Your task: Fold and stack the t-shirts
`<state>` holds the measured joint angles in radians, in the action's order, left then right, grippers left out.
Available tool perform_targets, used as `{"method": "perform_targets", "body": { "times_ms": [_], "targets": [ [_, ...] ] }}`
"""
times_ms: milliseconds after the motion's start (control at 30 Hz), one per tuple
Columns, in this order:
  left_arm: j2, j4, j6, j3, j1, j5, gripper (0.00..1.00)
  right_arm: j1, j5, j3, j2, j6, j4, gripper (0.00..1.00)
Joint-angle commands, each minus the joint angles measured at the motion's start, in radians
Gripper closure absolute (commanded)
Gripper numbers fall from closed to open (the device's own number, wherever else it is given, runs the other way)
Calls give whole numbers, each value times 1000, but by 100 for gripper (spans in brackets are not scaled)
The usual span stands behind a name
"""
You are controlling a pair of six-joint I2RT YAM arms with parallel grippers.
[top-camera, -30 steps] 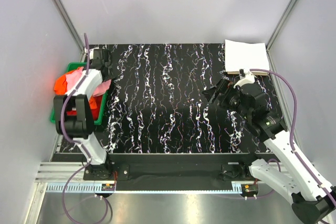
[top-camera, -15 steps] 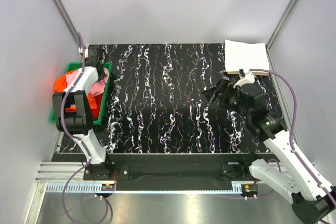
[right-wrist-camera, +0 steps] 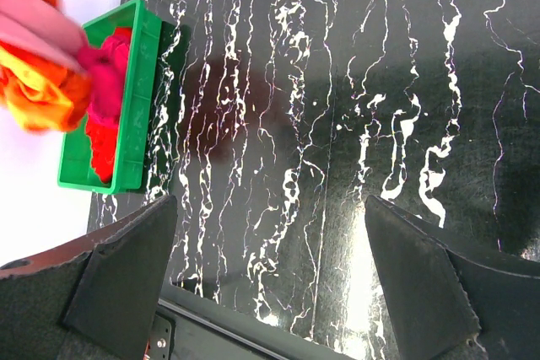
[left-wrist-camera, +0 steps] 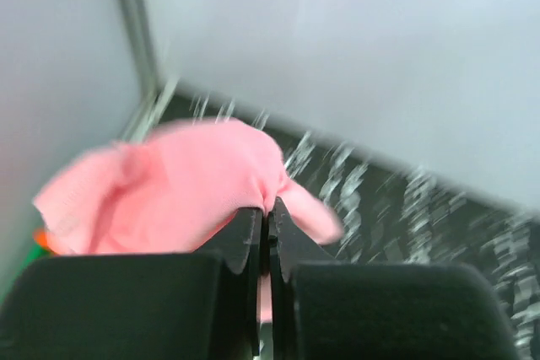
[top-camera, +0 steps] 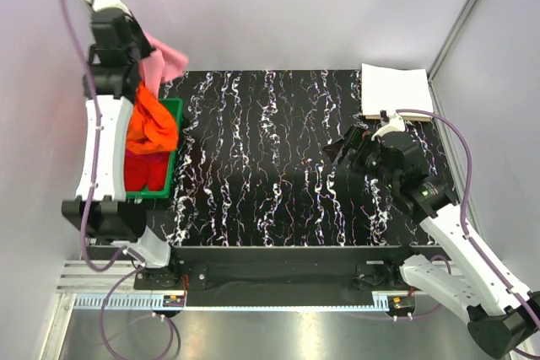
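I see my left claw (left-wrist-camera: 268, 208) pinched tight on a light pink cloth t-shirt (left-wrist-camera: 177, 187), with a fold of the fabric clamped between the closed jaws. The rest of the shirt bunches up just in front of the fingertips and droops off to both sides. From above, the left claw (top-camera: 139, 46) is high in the air, and the pink shirt (top-camera: 165, 58) hangs off it on the side toward the table's middle.

Directly below that claw a bright orange cloth t-shirt (top-camera: 152, 122) hangs in a crumpled strip. Its top reaches up under the pink cloth, and I cannot tell whether the jaws have caught it too. Further below sits a rectangular green plastic tray (top-camera: 175, 153), with a dark magenta-red cloth t-shirt (top-camera: 143, 170) lying inside it.

My right claw (right-wrist-camera: 270, 208) has its jaws spread wide with nothing between them. It hovers over the black table with white marble veining (top-camera: 270, 166). A white cloth t-shirt (top-camera: 395, 88), folded into a flat square, lies on the table's far corner, beyond this claw and to its right. The tray is well off to this claw's left.
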<state>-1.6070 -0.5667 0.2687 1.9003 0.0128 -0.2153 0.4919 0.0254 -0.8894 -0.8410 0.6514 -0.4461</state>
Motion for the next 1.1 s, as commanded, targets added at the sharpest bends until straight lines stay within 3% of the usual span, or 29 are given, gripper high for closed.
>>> {"method": "perform_targets", "body": {
  "times_ms": [0, 200, 267, 400, 500, 633, 733, 867, 967, 1000, 1067],
  "targets": [
    [110, 140, -29, 156, -7, 83, 100, 2, 14, -32, 0, 1, 29, 0],
    [183, 208, 4, 145, -8, 164, 100, 2, 4, -37, -15, 14, 29, 0],
    [243, 266, 76, 82, -28, 265, 100, 2, 5, -37, -26, 16, 30, 0],
    [337, 401, 234, -206, -62, 575, 100, 2, 19, -34, -46, 24, 27, 0],
    [372, 467, 268, -385, -190, 663, 100, 4, 36, -23, -61, 27, 27, 0],
    [339, 494, 236, -562, -449, 642, 100, 4, 97, -2, -52, 45, 15, 0],
    [267, 504, 233, -558, -545, 631, 100, 2, 120, 18, -46, 62, 17, 0],
    [106, 507, 265, -376, -637, 720, 100, 2, 107, 27, -63, 73, 17, 0],
    [21, 478, 256, -263, -665, 706, 100, 2, 91, 29, -67, 76, 15, 0],
    [0, 455, 247, -235, -666, 703, 81, 2, 85, 30, -69, 71, 18, 0],
    [-39, 329, 175, -167, -663, 662, 55, 2, 77, 30, -66, 62, 17, 0]
  ]
}}
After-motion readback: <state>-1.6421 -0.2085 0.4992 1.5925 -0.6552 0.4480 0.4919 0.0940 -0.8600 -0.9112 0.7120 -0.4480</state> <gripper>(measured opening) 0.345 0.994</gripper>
